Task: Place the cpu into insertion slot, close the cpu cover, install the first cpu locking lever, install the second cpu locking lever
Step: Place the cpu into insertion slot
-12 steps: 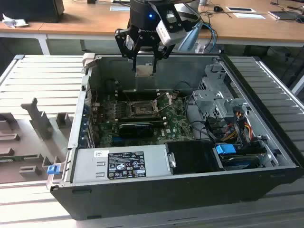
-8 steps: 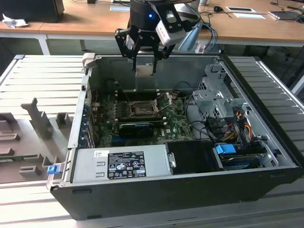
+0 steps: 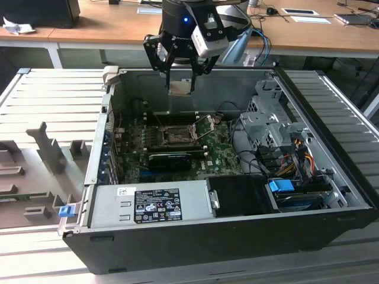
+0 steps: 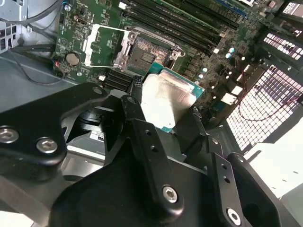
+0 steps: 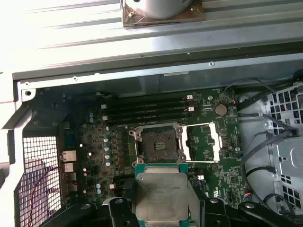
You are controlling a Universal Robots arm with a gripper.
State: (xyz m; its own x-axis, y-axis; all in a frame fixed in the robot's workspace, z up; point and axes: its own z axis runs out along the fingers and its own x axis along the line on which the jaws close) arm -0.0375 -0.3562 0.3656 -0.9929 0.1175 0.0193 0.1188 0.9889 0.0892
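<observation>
We are looking over a ribbed grey metal table [image 3: 53, 94], its ribs running across the exterior view from left to right. Behind it a long wooden desk [image 3: 106, 26] is spanning the far side and standing on a white frame [image 3: 54, 56]. The space beneath it is lying in shadow. On the desk, a dark box [image 3: 44, 12] and a crumpled white paper [image 3: 13, 26] are sitting toward the exterior view's left. Flat white sheets [image 3: 301, 10] are lying toward its right. Grey moulded fixtures [image 3: 44, 148] are standing on the table at the exterior view's left, with a small blue clip [image 3: 65, 210] near them. In the first wrist view, strong light is washing the table's ribs [image 5: 71, 42] nearly white.
</observation>
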